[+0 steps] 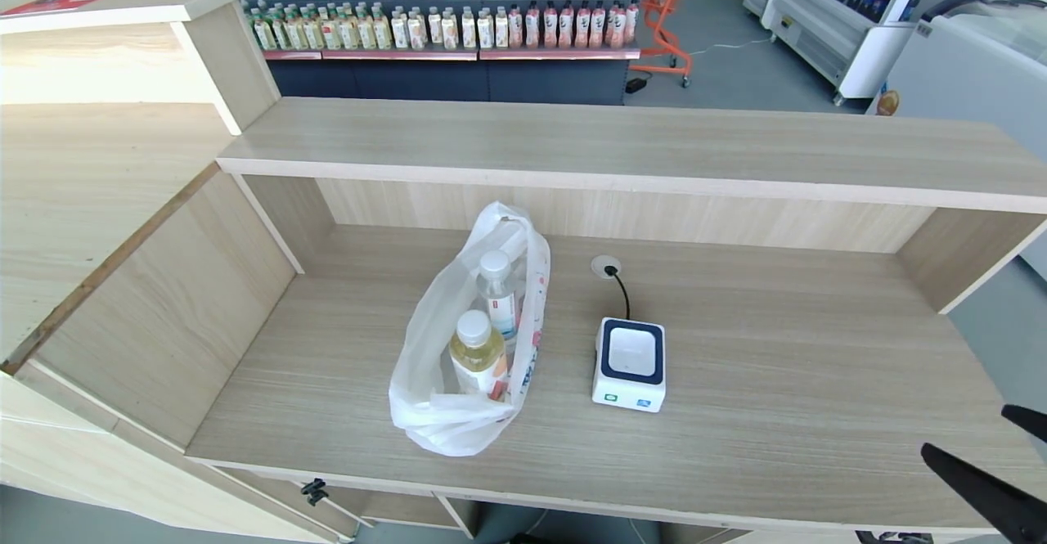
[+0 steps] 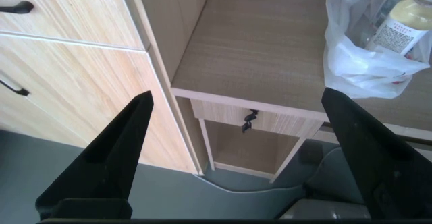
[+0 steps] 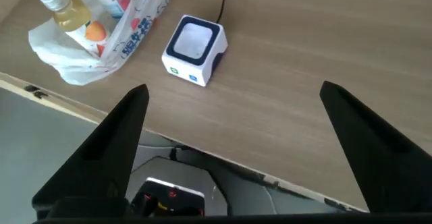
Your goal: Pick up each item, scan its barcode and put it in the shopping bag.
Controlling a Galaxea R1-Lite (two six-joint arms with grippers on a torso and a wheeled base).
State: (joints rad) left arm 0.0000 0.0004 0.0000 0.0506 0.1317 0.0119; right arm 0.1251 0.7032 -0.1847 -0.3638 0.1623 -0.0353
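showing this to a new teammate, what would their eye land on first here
First the white shopping bag left of centre on the wooden counter, with a yellow drink bottle and a clear bottle behind it standing inside. Next the small white scanner just right of the bag, its black cable running toward the back. The left gripper and right gripper hang open and empty by the counter's front edge.
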